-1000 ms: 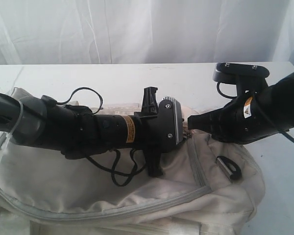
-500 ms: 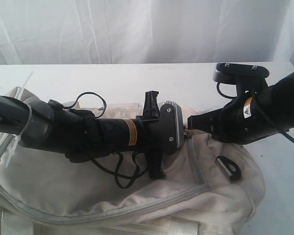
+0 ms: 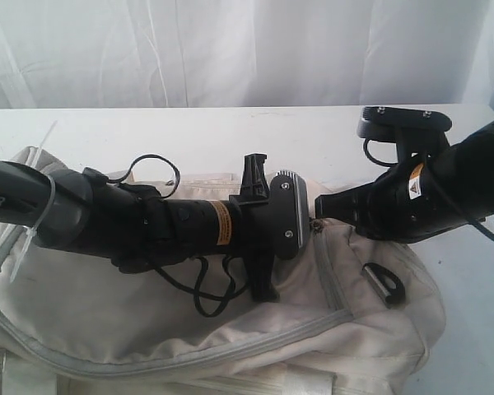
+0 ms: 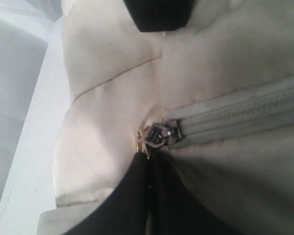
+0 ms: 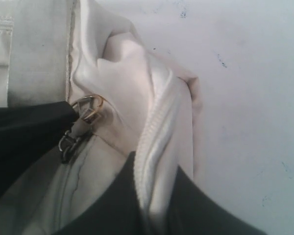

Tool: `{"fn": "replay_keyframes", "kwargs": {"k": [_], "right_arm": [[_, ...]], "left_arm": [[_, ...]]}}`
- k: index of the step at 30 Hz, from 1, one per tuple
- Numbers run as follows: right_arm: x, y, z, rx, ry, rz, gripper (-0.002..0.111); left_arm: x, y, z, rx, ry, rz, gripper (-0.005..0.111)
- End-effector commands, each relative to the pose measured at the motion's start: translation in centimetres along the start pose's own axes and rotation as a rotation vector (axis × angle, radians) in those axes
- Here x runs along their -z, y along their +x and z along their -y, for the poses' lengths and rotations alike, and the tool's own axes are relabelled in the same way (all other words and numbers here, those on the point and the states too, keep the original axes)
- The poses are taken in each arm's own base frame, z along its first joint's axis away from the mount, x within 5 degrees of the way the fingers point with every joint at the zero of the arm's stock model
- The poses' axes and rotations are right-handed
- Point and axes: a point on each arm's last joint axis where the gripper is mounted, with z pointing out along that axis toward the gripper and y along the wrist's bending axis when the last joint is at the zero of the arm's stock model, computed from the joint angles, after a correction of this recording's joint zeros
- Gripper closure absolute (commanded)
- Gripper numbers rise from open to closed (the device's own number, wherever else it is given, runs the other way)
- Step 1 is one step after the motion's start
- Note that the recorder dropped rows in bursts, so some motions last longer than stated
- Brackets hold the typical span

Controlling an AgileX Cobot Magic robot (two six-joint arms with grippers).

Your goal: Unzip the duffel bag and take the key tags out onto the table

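Clamped shut with the left claw (image 4: 148, 161) on the zip pull (image 4: 152, 136), tips pressed together over its small metal tab. Straight beyond those tips, the slider, and from it the grey zip (image 4: 235, 115), closed along all the visible length, leading off across the bag (image 3: 107, 313). Facing from the far side of the pull, nearly tip to tip, the right claw (image 3: 319, 206), seemingly pinched on a fold of cream fabric at the bag's end, just beside the slider. Under and around both claws, the bag, slumped on the white counter (image 3: 165, 132). No sign of the tags: presumably shut inside, so nothing to lift out yet. Judged as the very start of the unzip, with the grip taken and the teeth not yet parted. To do it well, draw the pull along the line of the zip, low and parallel to the teeth rather than upward, so as not to slip off the tab. Keep the end fabric taut with the right claw, leaning slightly the opposite way, to hold the teeth straight and stop the soft bag bunching or sliding. Go slowly round the bend in the zip, watching for cloth caught in the slider. Open far enough to reach in afterwards.
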Motion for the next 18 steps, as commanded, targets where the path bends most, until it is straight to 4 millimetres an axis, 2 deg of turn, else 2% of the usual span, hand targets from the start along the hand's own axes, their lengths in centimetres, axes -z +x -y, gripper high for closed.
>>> {"fn": "replay_keyframes", "kwargs": {"k": [1,7,18], "right_arm": [[0.0,0.2,0.4,0.0,0.024,-0.033,0.101],[0.0,0.3,0.4,0.0,0.026,-0.037,0.101],[0.0,0.3,0.4,0.0,0.026,-0.038,0.101]], "left_arm": [[-0.1,1.2,1.0,-0.009,0.057,-0.097,0.107],[1.0,0.1,-0.7,0.06,-0.018,-0.085,0.107],[3.2,-2.1,-3.0,0.045,-0.09,-0.039,0.107]]}}
